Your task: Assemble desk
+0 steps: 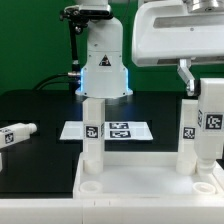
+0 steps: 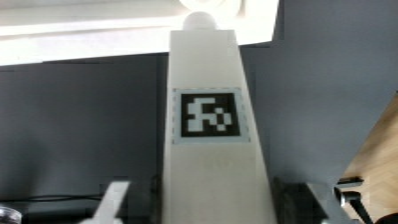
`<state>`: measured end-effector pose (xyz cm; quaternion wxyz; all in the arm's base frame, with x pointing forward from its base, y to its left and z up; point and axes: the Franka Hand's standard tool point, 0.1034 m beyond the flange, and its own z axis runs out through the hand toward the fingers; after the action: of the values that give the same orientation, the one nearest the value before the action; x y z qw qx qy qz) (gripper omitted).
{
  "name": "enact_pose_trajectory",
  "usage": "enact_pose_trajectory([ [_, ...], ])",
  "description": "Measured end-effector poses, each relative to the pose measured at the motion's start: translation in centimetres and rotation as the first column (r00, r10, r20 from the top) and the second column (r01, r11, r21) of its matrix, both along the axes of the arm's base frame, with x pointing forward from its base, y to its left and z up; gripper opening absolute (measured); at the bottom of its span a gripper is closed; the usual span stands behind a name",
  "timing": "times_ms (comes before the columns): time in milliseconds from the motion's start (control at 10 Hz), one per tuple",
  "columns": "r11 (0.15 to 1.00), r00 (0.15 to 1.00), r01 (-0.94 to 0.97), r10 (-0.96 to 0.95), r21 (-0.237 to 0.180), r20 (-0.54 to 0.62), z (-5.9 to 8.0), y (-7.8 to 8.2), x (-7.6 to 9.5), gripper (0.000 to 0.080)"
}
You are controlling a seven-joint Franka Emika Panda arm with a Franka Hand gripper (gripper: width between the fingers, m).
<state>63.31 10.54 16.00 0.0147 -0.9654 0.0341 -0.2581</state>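
A green backdrop fills the upper left of the exterior view. Below it, a black table spans the frame, evenly lit.

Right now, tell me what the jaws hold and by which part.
A white desk leg, upright at the tabletop's corner on the exterior view's right. The jaws appear to clamp its upper end, above its tag.

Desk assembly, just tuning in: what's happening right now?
The gripper is shut on the held leg, keeping it upright over the tabletop at the exterior view's right. The first standing leg and second standing leg are already on the tabletop. The loose leg lies on the black table.
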Motion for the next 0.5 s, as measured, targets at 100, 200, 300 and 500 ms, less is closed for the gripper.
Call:
enact_pose_trajectory([
  [100,1.000,1.000,-0.004,0.004,-0.006,-0.007,-0.5,0.0,-0.1,0.0285],
  [200,1.000,1.000,-0.012,0.011,-0.008,-0.014,-0.9,0.4,-0.3,0.0285],
  [300,1.000,1.000,-0.020,0.019,-0.010,-0.024,-1.2,1.0,-0.5,0.0285],
  [500,1.000,0.999,-0.024,0.024,-0.013,-0.031,-1.6,1.1,-0.9,0.0285],
])
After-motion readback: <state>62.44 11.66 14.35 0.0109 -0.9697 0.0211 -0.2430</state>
